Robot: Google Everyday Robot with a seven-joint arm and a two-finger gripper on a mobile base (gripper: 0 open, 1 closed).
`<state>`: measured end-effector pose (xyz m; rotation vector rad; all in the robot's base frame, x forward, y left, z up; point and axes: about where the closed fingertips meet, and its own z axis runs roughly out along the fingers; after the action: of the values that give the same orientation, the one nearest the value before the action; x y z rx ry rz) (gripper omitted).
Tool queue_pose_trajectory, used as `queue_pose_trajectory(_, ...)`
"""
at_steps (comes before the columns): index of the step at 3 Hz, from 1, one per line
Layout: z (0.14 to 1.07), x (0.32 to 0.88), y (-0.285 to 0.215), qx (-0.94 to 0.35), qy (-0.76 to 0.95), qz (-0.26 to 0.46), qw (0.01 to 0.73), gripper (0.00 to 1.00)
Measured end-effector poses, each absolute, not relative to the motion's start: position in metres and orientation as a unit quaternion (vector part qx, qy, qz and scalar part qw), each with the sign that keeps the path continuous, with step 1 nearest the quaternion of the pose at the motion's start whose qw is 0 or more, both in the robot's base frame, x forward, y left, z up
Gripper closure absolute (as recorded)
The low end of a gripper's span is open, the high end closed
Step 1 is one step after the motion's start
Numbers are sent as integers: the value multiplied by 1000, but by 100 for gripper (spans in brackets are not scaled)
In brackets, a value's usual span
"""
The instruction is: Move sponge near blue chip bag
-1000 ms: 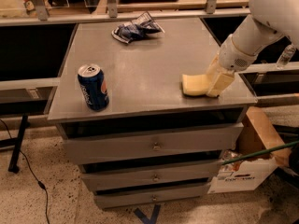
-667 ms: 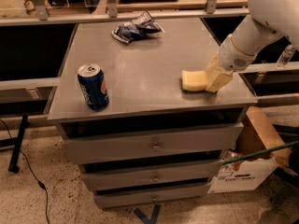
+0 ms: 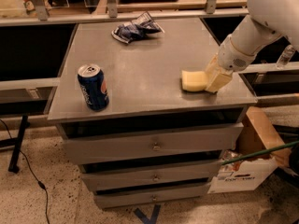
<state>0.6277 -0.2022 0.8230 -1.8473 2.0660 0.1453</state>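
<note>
1. Tabletop [image 3: 154, 73]: carries both task things.
2. Blue chip bag [image 3: 136, 29]: lies crumpled, the landmark here.
3. Pincer [image 3: 217, 77]: touches the sponge's end farthest from the bag; grip cannot be told.
4. Sponge [image 3: 193, 80]: well apart from the bag, to its front-right, with its long axis running left to right.

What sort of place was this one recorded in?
Probably a lab or workshop test area, not a home: a grey metal drawer cabinet serves as the table, a cardboard box and a loose cable lie on the speckled floor. The end effector sits at the sponge on top.
</note>
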Motion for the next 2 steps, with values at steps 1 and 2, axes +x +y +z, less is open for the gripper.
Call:
queue_pose_trajectory(1,854,647,-180,-673,707,11,218,100)
queue_pose_trajectory(2,895,675,-148,-697,669,-50,252,100)
